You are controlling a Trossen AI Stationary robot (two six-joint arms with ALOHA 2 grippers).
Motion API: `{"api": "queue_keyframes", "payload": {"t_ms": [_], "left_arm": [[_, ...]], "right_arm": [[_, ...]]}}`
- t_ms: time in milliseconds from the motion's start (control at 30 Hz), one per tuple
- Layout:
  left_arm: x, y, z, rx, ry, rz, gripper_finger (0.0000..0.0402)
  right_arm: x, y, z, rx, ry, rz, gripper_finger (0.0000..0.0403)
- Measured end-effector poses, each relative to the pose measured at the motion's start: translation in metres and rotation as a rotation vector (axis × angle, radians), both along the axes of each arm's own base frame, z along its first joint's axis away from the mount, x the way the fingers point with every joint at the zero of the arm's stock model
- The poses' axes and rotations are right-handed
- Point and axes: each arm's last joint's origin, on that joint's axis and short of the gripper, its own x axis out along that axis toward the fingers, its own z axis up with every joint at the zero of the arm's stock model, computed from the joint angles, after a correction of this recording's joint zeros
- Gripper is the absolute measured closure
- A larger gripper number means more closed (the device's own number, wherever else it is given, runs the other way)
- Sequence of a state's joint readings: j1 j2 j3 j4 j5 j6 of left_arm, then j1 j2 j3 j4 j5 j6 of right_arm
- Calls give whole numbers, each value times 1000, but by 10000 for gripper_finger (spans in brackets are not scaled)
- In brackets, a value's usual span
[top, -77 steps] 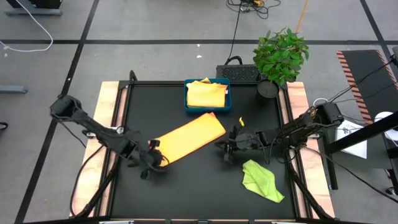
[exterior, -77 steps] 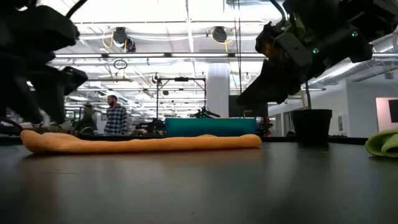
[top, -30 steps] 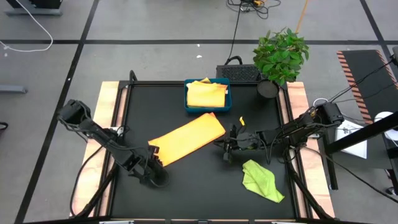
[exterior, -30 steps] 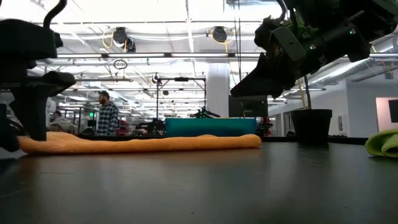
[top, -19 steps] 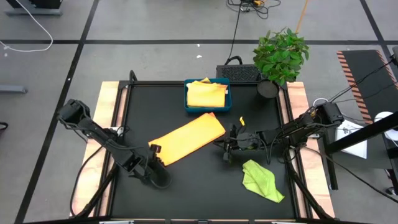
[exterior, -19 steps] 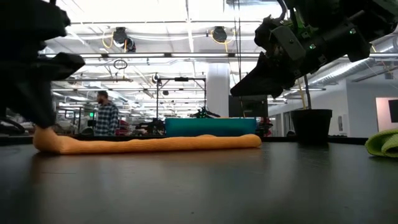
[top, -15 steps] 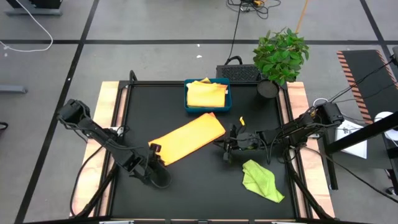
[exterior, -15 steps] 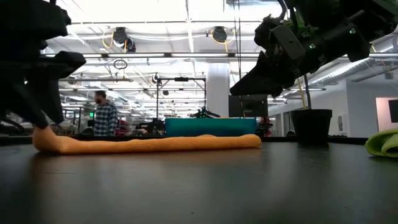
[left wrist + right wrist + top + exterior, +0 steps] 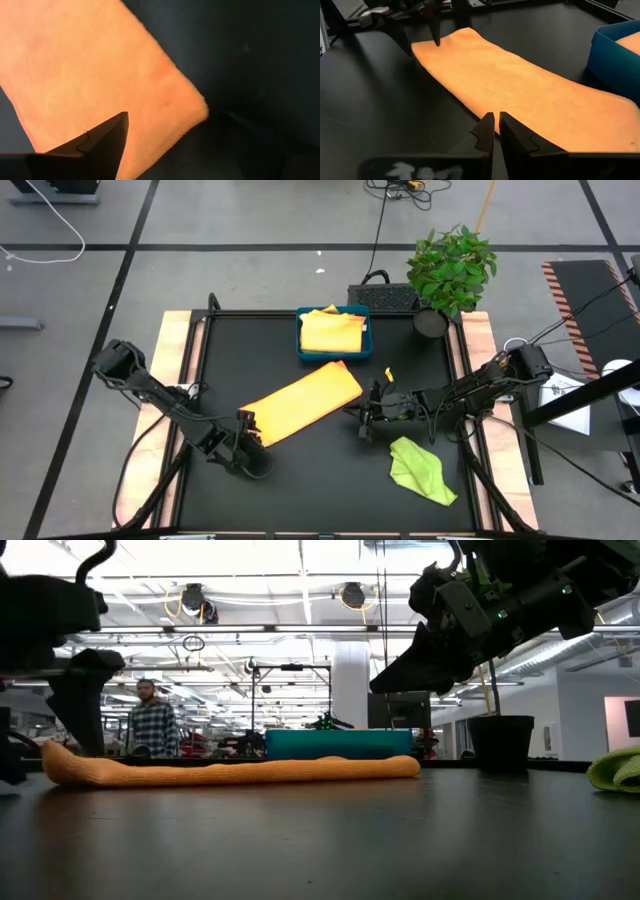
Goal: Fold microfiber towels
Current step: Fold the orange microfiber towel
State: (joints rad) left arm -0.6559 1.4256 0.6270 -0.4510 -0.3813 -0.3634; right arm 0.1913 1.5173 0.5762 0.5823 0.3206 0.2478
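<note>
left hand (image 9: 247,442): low over the near left part of the black worktop (image 9: 320,480), at the lower-left end of the orange towel; in the left wrist view one dark finger (image 9: 102,137) lies over the cloth, and its fingers stand apart with the towel's end between them, not clamped.
orange towel (image 9: 300,402): folded into a long strip, lying flat and slanted across the middle of the worktop, its upper-right end just beside the blue tray; in the low view it shows as a long flat band (image 9: 230,772).
blue tray (image 9: 304,348): at the far middle of the worktop, holding a folded yellow towel (image 9: 332,332).
right hand (image 9: 369,418): hovering above the worktop just right of the orange towel's upper end, fingers pressed together and holding nothing (image 9: 494,131).
lime green towel (image 9: 420,470): crumpled on the near right of the worktop, apart from both hands.
potted plant (image 9: 450,272): at the far right corner.
person (image 9: 150,722): standing in the room behind, in a checked shirt.
</note>
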Motion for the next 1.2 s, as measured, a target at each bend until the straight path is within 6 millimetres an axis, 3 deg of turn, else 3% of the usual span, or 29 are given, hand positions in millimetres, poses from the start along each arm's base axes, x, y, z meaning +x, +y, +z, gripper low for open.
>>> {"api": "queue_keyframes", "payload": {"t_ms": [133,233,400,567,867,1200], "left_arm": [[-4,3,-7,-1,-8,39,104],[-5,4,-9,-20,-15,49,149],[-3,3,-10,7,-27,-2,263],[3,0,-6,12,-75,-75,384],[30,0,20,-38,-175,-33,395],[50,10,37,-55,-234,27,391]], "right_arm": [[1,0,2,-5,-17,4,383],[2,1,4,-11,-43,16,383],[7,5,11,2,-145,123,383],[23,14,5,-9,-199,232,383],[88,38,-23,-100,-157,294,350],[143,53,-28,-102,-151,301,241]]}}
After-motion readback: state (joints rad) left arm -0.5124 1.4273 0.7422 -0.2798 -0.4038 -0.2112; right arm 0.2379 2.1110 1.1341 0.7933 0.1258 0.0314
